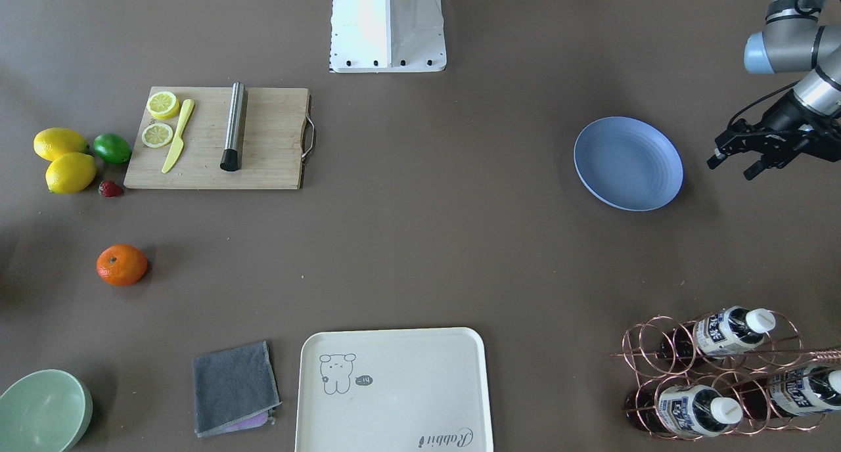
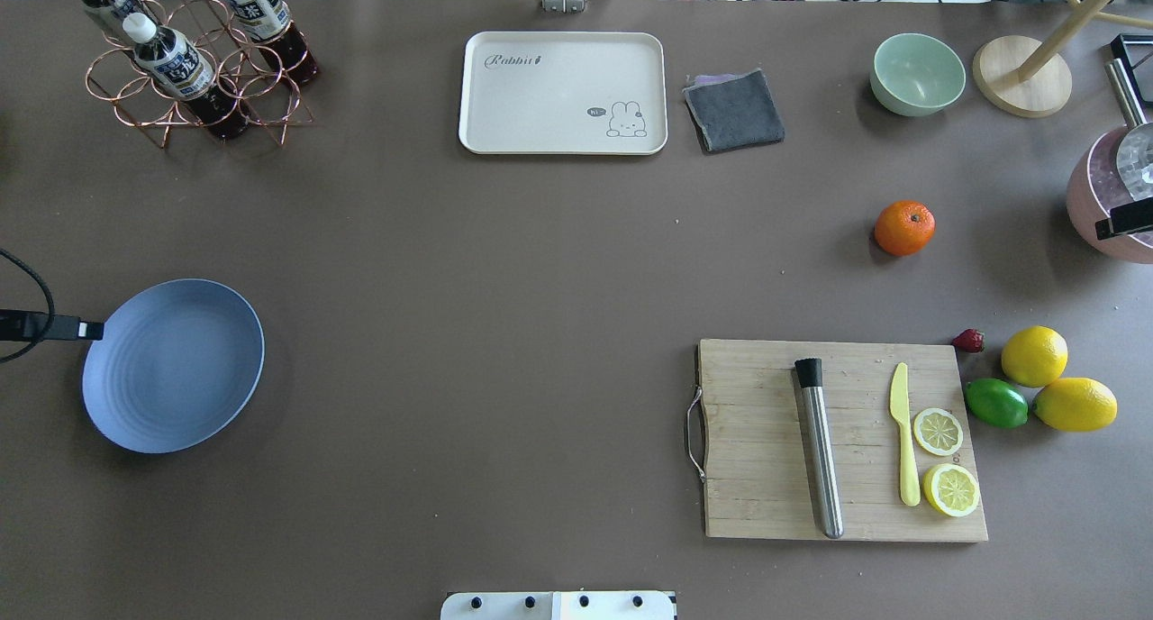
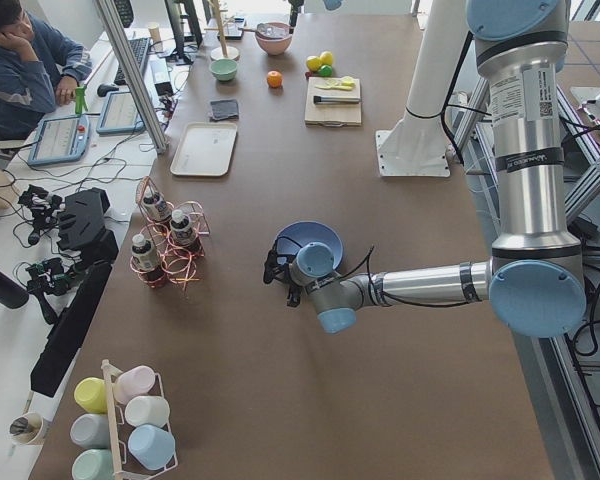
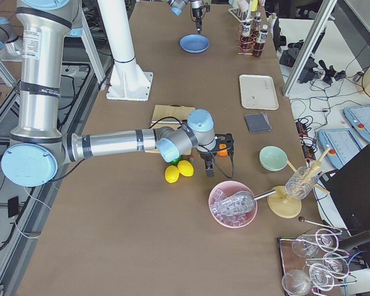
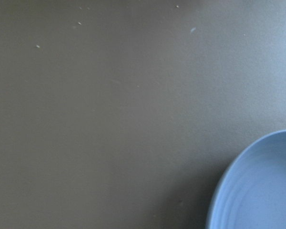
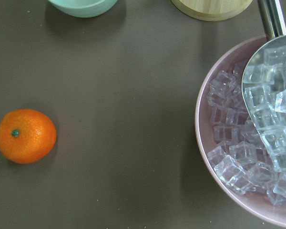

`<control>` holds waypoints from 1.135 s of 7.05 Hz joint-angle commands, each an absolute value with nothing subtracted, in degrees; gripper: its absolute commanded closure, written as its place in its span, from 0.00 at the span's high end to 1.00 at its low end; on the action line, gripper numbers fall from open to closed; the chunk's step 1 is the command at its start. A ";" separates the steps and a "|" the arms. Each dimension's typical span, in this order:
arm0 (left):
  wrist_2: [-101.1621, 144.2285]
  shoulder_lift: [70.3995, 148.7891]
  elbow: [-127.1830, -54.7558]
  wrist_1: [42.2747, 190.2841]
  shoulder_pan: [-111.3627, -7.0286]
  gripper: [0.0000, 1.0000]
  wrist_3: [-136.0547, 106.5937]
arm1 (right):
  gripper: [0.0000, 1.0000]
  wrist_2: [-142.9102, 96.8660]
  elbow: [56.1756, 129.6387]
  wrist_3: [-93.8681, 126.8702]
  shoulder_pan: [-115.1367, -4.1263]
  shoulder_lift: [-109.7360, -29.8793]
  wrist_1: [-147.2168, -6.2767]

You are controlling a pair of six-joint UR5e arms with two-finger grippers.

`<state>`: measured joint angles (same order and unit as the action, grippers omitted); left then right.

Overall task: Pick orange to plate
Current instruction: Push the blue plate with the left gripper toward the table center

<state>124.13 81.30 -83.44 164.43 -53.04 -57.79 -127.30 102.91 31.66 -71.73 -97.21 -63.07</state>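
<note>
The orange (image 1: 122,265) lies alone on the brown table, between the cutting board and the mint bowl; it also shows at the left of the right wrist view as the orange (image 6: 25,136). The pale blue plate (image 1: 628,163) sits far across the table with nothing on it. My left gripper (image 1: 732,165) hovers just beside the plate's outer rim, open and holding nothing. My right gripper (image 4: 209,168) hangs above the table between the orange (image 4: 222,152) and the pink ice bowl; it is open.
A cutting board (image 2: 842,440) carries a steel rod, a yellow knife and lemon slices. Two lemons (image 2: 1034,356), a lime (image 2: 996,403) and a strawberry lie beside it. A mint bowl (image 2: 916,73), grey cloth (image 2: 734,109), cream tray (image 2: 563,92), bottle rack (image 2: 194,66) and pink ice bowl (image 6: 257,138) line the edges.
</note>
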 commanded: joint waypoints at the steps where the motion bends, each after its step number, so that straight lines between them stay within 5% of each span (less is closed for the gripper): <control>1: 122.52 82.00 -83.50 165.50 -50.89 0.90 -59.77 | 1.00 -127.27 102.92 31.73 -71.63 -97.21 -63.02; 2: 122.52 82.00 -83.58 165.59 -50.80 0.85 -59.59 | 1.00 -127.27 102.92 31.73 -71.63 -97.21 -62.93; 4: 122.61 82.09 -83.85 165.50 -50.80 0.51 -59.24 | 1.00 -127.27 102.92 31.73 -71.63 -97.12 -62.93; 8: 122.34 82.53 -83.41 165.32 -49.14 0.45 -59.15 | 1.00 -127.44 103.01 31.82 -71.63 -97.12 -62.93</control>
